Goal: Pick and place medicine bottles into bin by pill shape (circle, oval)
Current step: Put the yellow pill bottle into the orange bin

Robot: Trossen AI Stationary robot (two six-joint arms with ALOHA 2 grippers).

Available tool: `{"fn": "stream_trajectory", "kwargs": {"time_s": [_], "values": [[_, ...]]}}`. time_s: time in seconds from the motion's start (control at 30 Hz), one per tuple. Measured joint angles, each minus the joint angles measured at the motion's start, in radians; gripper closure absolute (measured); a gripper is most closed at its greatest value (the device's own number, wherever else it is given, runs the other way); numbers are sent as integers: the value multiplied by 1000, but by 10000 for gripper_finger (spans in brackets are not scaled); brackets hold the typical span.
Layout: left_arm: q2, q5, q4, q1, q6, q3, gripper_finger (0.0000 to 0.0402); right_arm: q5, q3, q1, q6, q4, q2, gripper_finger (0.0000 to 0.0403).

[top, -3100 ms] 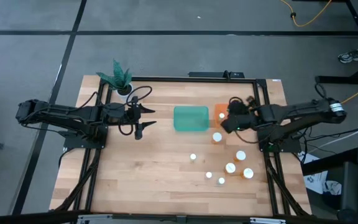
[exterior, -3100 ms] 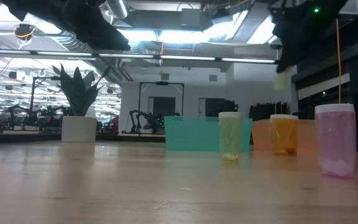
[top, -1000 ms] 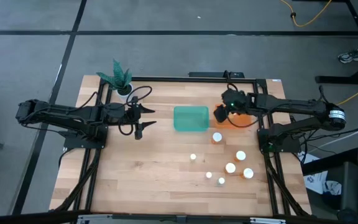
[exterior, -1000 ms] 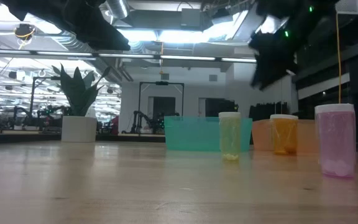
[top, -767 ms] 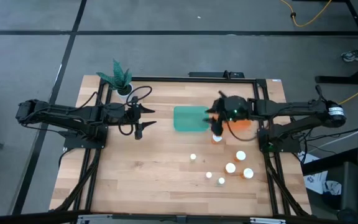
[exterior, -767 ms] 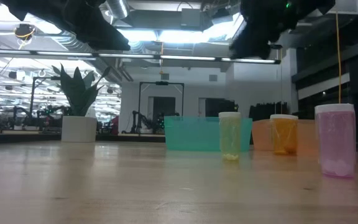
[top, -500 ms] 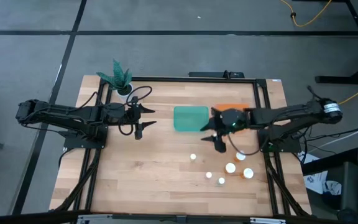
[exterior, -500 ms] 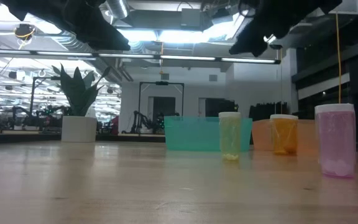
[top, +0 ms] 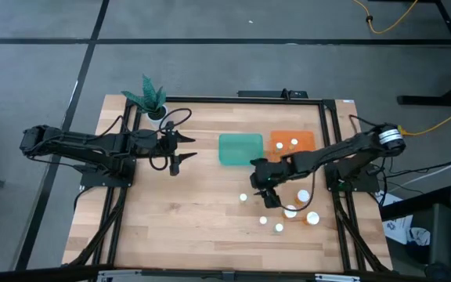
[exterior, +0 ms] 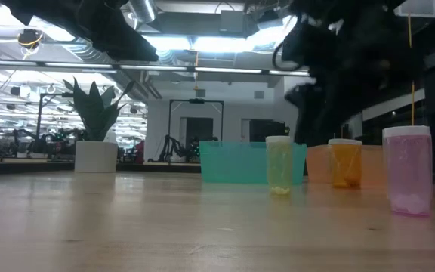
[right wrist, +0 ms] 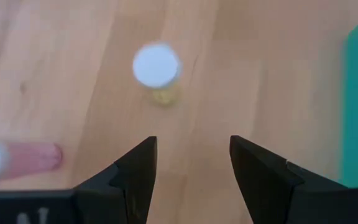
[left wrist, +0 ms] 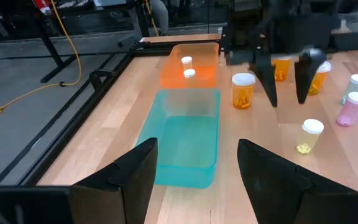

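Several small medicine bottles with white caps stand upright on the wooden table at right, among them a yellowish one [top: 243,197], an amber one [left wrist: 243,90] and a pink one [exterior: 408,170]. Two more bottles [top: 286,144] sit inside the orange bin [top: 308,138], next to the teal bin [top: 239,149]. My right gripper [top: 265,193] hangs open above the table, pointing steeply down, just right of the yellowish bottle [right wrist: 156,65], with nothing between its fingers [left wrist: 284,93]. My left gripper [top: 176,152] waits open at the table's left, off the surface.
A white pot with a green plant [top: 152,100] stands at the far left corner. A black frame rail [top: 331,168] runs along the table's right side. Bare wood lies between the left arm and the bottles.
My right gripper has swung from over the orange bin toward the table's near edge and left, sinking and rolling about its own axis, and now points steeply down beside the yellowish bottle. It has let go of a bottle and is now open with nothing in it. That bottle now sits in the orange bin.
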Motion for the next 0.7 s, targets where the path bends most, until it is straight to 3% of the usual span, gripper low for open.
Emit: {"fn": "stream_trajectory", "kwargs": {"time_s": [0.33, 0.7], "values": [[0, 0, 0, 0, 0, 0, 188, -63, 0, 8, -31, 129, 120, 199], [0, 0, -2, 0, 0, 0, 188, -137, 1, 8, -101, 258, 135, 198]]}}
